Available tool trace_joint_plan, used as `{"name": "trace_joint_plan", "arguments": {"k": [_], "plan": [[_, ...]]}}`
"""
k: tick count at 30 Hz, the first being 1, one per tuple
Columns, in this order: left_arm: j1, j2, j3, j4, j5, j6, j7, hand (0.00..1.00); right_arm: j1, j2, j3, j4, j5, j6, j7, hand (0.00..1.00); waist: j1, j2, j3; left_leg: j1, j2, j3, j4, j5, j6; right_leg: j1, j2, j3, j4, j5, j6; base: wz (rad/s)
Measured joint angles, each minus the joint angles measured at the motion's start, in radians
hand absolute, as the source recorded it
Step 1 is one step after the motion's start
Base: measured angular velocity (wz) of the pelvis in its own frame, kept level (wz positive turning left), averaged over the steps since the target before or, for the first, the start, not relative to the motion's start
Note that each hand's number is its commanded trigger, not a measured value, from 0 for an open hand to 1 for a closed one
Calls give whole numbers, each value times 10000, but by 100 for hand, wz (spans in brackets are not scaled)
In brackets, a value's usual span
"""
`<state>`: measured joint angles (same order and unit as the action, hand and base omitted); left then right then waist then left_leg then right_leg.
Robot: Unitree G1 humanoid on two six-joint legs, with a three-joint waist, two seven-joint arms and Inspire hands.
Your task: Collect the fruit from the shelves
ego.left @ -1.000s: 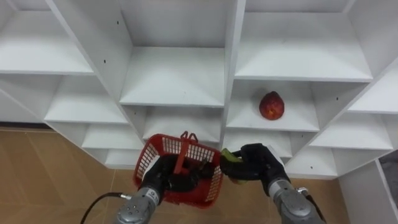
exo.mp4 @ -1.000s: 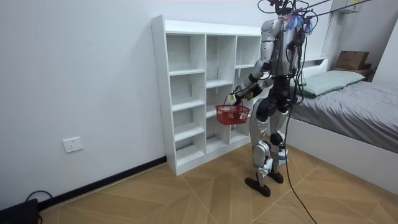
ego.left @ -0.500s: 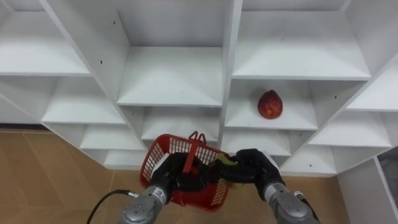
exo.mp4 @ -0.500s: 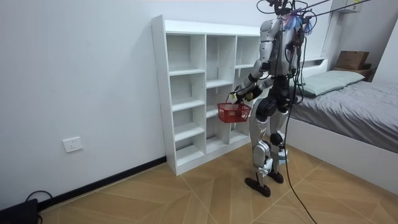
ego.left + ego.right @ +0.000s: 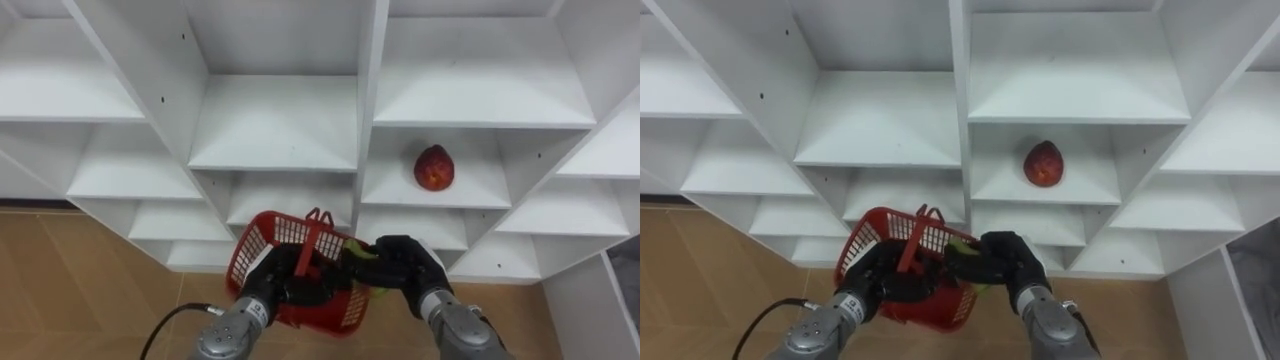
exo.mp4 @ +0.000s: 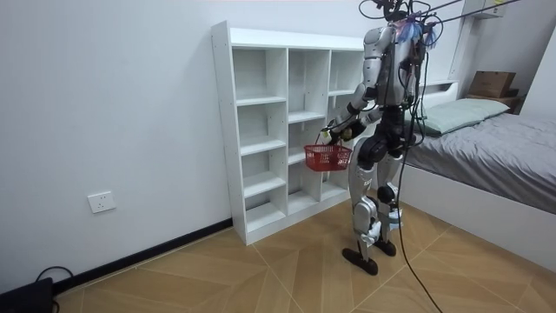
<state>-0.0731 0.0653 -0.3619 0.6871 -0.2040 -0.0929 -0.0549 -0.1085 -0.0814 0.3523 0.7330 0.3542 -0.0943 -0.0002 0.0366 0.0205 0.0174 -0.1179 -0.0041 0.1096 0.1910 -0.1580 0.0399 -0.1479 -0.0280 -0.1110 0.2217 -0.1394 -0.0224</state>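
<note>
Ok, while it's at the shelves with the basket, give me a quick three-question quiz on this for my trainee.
1. Fill in: the left hand grips the basket by its ____.
2. Which hand has its fingers round the green fruit? A left hand; B right hand.
3. True or false: the red fruit lies in the basket.
Key: 1 handle; 2 B; 3 false, it lies on a shelf.

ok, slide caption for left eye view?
Left hand holds red basket, right hand holds green fruit at its rim; red fruit on shelf.
</note>
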Motion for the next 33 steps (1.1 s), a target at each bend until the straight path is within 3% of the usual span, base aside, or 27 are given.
{"name": "trace_joint_plan", "arguments": {"k": [14, 18, 23, 28, 29, 30, 32, 33], "plan": [[-2, -40, -66, 12, -15, 25, 12, 100, -324, 128, -13, 321, 797, 24, -5, 100, -23, -41, 59, -110, -1, -44, -20, 0, 0, -94, 4, -24, -61, 0, 0, 0], [15, -40, -251, 60, -13, 234, -80, 100, -397, 167, -15, 556, 1089, 308, -10, 100, -37, -89, 90, -145, -10, -42, -25, 0, 0, -61, 5, -45, -173, 14, 14, 0], [15, -52, -258, 93, -12, 491, -251, 100, -414, 186, -16, 593, 1118, 320, -2, 100, -40, -108, 101, -167, -19, -51, -25, 0, 0, -69, -2, -50, -199, 13, 16, 0], [7, -60, -259, 91, -6, 517, -404, 100, -496, 217, 2, 809, 1146, 324, 62, 100, -40, -112, 100, -178, -18, -58, -24, 0, 0, -73, -7, -122, -203, 13, 17, 0], [7, -63, -261, 91, -6, 517, -435, 100, -496, 220, 18, 810, 1213, 324, 93, 94, -34, -117, 98, -177, -17, -56, -23, 0, 0, -76, -7, -124, -202, 13, 17, 0], [7, -64, -261, 91, -6, 517, -442, 100, -497, 224, 57, 809, 1256, 323, 127, 69, -36, -124, 96, -175, -17, -55, -23, 0, 0, -78, -6, -125, -199, 13, 16, 0], [2, -63, -260, 91, -6, 517, -442, 100, -497, 227, 159, 813, 1342, 324, 174, 54, -38, -134, 96, -172, -15, -55, -20, 0, 0, -79, -6, -131, -193, 13, 16, 0], [3, -63, -260, 91, -6, 517, -442, 100, -496, 238, 197, 826, 1374, 325, 227, 16, -39, -141, 97, -171, -14, -55, -18, 0, 0, -79, -6, -135, -186, 13, 16, 0]]}}
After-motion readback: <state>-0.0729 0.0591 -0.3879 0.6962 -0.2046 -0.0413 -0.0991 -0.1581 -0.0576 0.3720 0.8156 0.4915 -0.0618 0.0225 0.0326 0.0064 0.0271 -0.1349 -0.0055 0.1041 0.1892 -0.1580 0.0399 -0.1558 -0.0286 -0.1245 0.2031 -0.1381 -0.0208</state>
